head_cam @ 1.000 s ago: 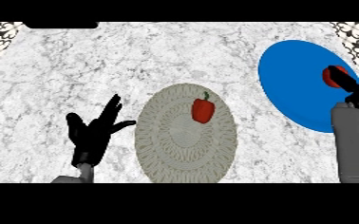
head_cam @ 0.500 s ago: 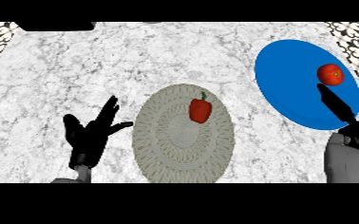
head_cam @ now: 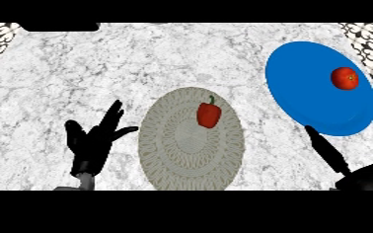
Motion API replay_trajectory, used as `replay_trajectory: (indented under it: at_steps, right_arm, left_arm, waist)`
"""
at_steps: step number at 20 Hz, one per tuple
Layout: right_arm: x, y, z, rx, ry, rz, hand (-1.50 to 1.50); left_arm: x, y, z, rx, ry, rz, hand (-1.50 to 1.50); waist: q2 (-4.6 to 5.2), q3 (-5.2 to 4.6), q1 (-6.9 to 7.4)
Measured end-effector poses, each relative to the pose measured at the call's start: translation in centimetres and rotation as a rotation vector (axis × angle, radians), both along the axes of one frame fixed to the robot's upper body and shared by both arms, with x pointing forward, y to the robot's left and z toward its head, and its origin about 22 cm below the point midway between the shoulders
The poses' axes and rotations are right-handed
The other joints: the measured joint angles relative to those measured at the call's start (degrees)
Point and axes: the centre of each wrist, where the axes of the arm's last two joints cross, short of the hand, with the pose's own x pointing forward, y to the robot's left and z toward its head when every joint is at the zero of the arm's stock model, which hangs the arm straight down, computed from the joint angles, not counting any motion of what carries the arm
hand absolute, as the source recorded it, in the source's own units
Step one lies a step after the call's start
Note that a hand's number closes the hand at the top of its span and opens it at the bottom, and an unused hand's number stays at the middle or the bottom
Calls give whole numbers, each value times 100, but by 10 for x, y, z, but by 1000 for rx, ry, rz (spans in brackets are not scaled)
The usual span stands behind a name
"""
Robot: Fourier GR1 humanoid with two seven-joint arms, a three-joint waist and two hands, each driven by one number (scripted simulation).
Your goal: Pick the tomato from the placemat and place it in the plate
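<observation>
The round red tomato (head_cam: 345,77) is seen lying free on the blue plate (head_cam: 306,91), up and slightly right of the empty, straight-fingered right hand (head_cam: 325,149).

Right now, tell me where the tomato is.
In the head view the tomato lies on the blue plate at the counter's right, up and right of the placemat that holds the red pepper.

Kitchen setting, judged from a white-grey marbled stone counter (head_cam: 146,64) filling the view. Laid for a meal: round woven placemat (head_cam: 191,143) just right of the left hand (head_cam: 91,143), red pepper (head_cam: 208,114) on it; blue plate (head_cam: 313,94) beyond the right hand (head_cam: 328,150), holding a tomato (head_cam: 345,77).
</observation>
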Motion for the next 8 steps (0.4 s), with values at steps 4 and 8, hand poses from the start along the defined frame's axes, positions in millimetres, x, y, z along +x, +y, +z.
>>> replay_trajectory:
  at_steps: [4,8]
  right_arm:
    - [-25,22,0,0,43,19,-150]
    - [-41,35,3,3,71,26,-150]
  left_arm:
    - [-1,-2,1,3,-1,-1,0]
    - [0,-3,2,1,6,0,0]
  waist:
    - [8,-2,11]
    - [12,0,20]
